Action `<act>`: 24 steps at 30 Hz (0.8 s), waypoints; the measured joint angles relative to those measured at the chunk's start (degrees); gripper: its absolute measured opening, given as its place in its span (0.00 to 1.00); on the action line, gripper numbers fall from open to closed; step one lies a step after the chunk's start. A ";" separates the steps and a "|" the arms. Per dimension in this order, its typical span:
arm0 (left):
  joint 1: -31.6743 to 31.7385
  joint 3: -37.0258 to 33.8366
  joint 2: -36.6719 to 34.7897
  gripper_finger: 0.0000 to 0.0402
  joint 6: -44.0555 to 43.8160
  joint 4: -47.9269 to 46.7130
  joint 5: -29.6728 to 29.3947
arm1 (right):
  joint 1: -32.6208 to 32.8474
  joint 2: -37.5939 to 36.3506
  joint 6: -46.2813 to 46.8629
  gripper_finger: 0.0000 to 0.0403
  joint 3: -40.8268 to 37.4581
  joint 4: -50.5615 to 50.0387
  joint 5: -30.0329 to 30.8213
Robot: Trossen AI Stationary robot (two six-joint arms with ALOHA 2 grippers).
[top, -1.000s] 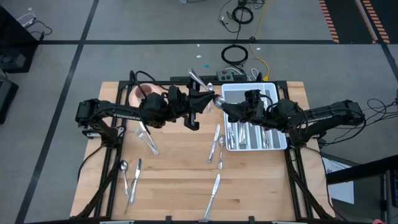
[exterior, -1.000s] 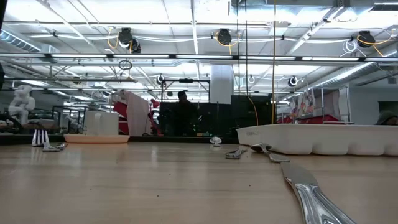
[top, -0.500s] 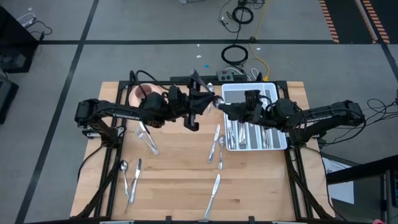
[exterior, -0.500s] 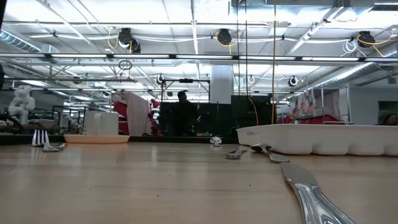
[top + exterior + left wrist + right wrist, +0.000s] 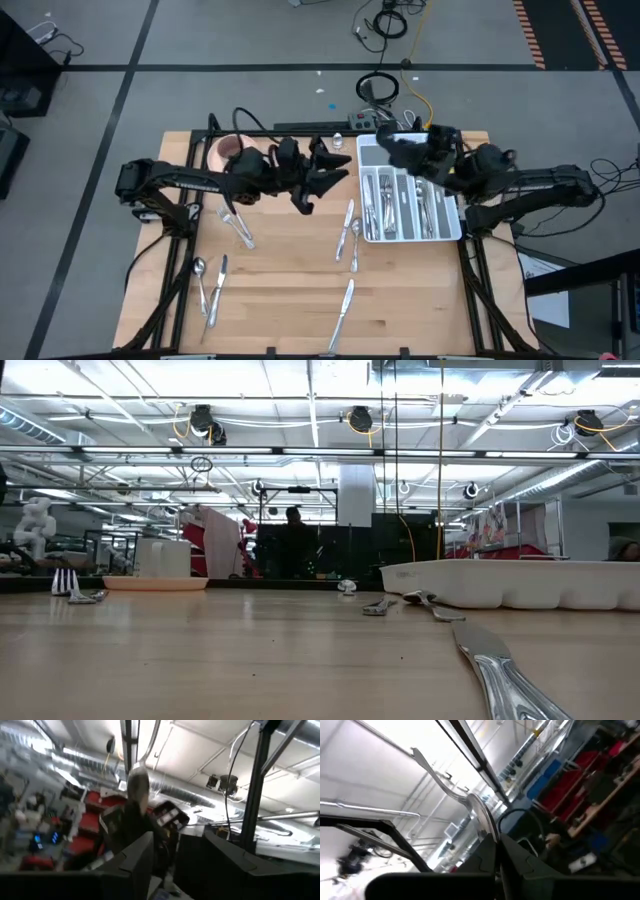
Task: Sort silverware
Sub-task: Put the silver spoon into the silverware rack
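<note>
Right tool [image 5: 496, 851] is clamped on a spoon [image 5: 465, 795], raised above the far end of the white tray [image 5: 452, 228]. Left tool [image 5: 338, 172], just left of the tray, stands parted and grips nothing. Sorted silverware [image 5: 400, 208] lies in the tray; loose pieces [image 5: 348, 228] rest on the surface [image 5: 290, 290].

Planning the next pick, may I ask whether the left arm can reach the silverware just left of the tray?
Probably yes: the left gripper, partly open, hovers high above that silverware; the right gripper is back by the tray.
</note>
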 joint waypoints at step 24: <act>4.56 -0.04 0.21 0.43 -22.48 -24.15 31.81 | -10.84 -17.93 -4.48 0.00 18.41 -116.92 2.43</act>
